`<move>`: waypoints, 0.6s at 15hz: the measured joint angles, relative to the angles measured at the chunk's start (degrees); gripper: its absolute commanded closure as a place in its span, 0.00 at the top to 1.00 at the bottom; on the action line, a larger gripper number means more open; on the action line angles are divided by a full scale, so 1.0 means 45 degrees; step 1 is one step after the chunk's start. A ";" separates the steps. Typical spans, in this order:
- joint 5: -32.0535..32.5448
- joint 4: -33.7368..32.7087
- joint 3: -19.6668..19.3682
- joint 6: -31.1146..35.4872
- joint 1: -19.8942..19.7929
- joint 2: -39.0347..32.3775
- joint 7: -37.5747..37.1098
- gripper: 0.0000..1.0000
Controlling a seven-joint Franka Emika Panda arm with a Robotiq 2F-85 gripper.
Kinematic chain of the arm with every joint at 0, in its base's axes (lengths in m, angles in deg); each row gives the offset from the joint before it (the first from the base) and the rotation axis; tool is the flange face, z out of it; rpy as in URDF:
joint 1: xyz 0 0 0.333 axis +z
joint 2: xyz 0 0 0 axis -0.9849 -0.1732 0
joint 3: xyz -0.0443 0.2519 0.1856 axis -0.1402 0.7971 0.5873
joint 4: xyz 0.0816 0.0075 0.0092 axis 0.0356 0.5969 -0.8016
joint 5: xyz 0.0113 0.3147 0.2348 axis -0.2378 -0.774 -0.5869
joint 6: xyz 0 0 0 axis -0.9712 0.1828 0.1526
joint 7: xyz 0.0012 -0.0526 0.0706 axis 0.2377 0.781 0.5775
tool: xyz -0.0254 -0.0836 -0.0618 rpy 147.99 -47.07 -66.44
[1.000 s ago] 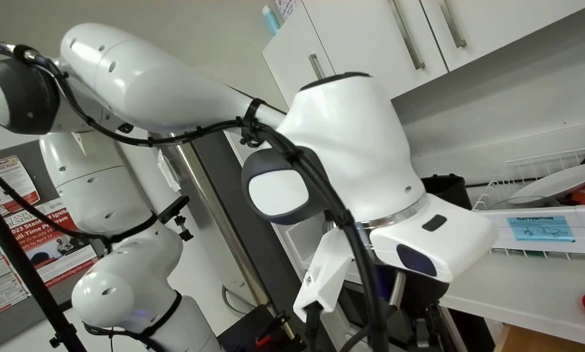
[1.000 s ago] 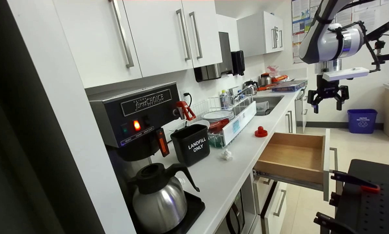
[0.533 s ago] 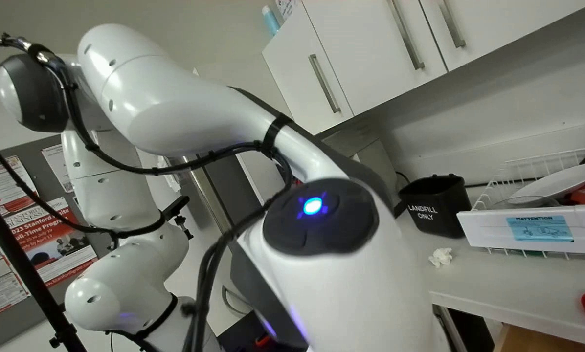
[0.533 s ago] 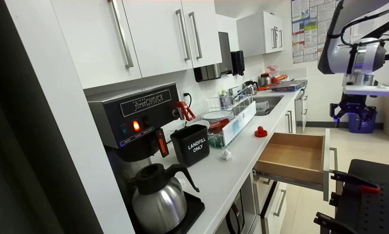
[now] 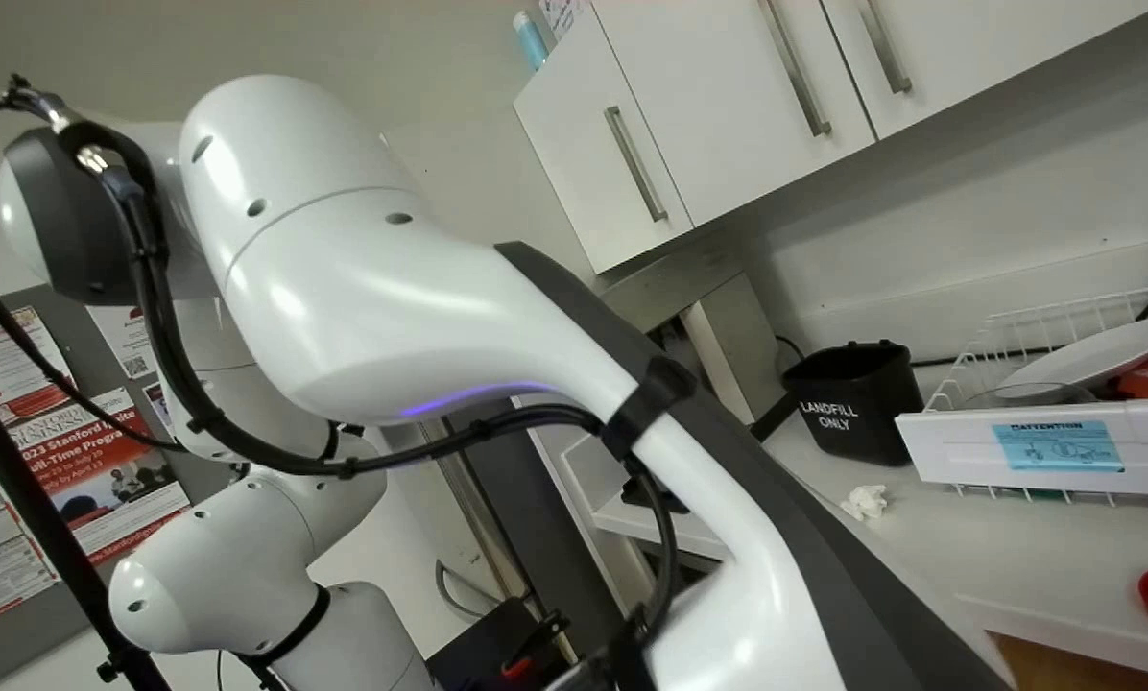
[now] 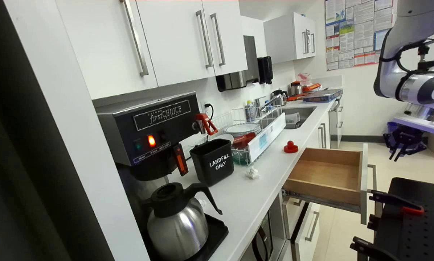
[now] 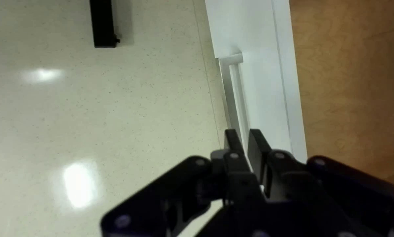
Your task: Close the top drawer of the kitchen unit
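Here's my gripper (image 7: 243,135), tilted over, fingers (image 7: 257,141) nearly together with just a narrow gap between the tips. The top drawer (image 6: 324,172) of the kitchen unit (image 6: 253,197) stands open, well out to the right in an exterior view, bare wood showing inside. I'm in the air to the right of its white front (image 6: 364,188), apart from it! Down through the wrist view, that silver bar handle (image 7: 229,92) shows beyond the gap, pale floor (image 7: 134,115) left, the drawer's wooden inside right. A black perforated tabletop (image 6: 416,232) sits nearer and lower. Left on the unit's top: a red knobbed piece (image 6: 291,147), and nearer, a crumpled white wad (image 6: 252,173) just beside the black bin (image 6: 213,161).
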 measured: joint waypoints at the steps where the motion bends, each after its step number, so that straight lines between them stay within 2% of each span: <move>1: -0.0013 -0.0199 0.0131 -0.0028 -0.0198 -0.0305 0.0014 0.01; 9: -0.0156 -0.0354 0.0168 0.0034 -0.0180 -0.0571 -0.0401 0.00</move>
